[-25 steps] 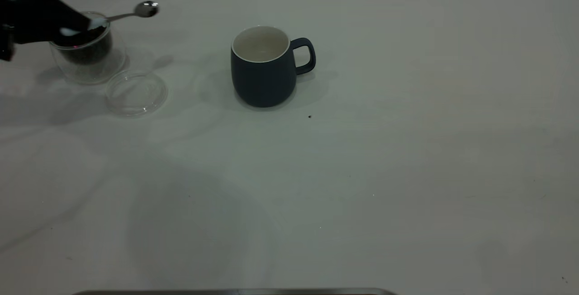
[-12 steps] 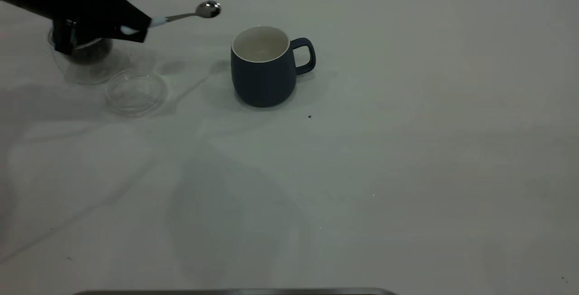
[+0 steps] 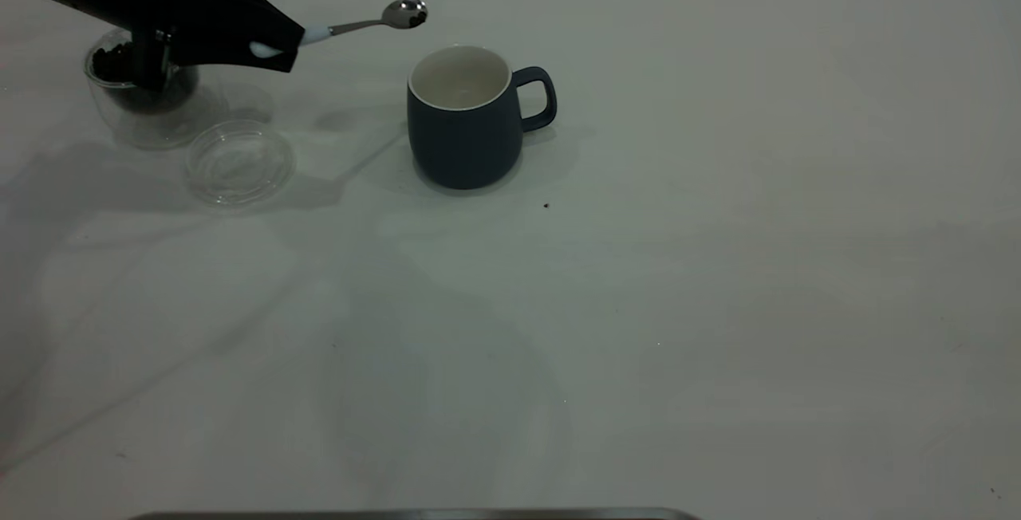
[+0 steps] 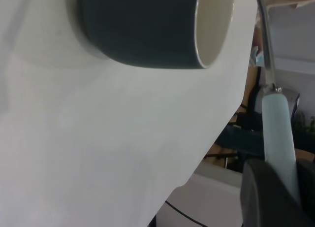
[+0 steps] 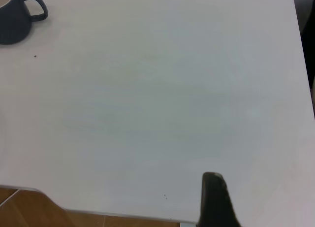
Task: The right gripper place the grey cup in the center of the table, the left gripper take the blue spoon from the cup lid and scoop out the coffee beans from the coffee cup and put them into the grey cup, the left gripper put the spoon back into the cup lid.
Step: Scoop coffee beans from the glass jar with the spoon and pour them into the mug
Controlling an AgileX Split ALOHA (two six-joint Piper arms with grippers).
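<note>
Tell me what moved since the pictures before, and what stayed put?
The left gripper, shut on the spoon, carried it away from the glass cup toward the mug. The spoon's bowl, with a few beans in it, is now near the mug's rim but not over it yet. The mug, the glass cup and the lid stayed where they were on the table.

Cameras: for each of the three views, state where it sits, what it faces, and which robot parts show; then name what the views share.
Exterior: above the table, looking down at the grey cup, coffee cup and cup lid; shows the left gripper holding the blue spoon.
Left wrist: on the left arm, looking along the spoon's handle toward the grey cup; gripper edge shows.
Right wrist: by the table's edge, facing bare tabletop; one dark fingertip shows.
Shared: all three see the grey cup.
</note>
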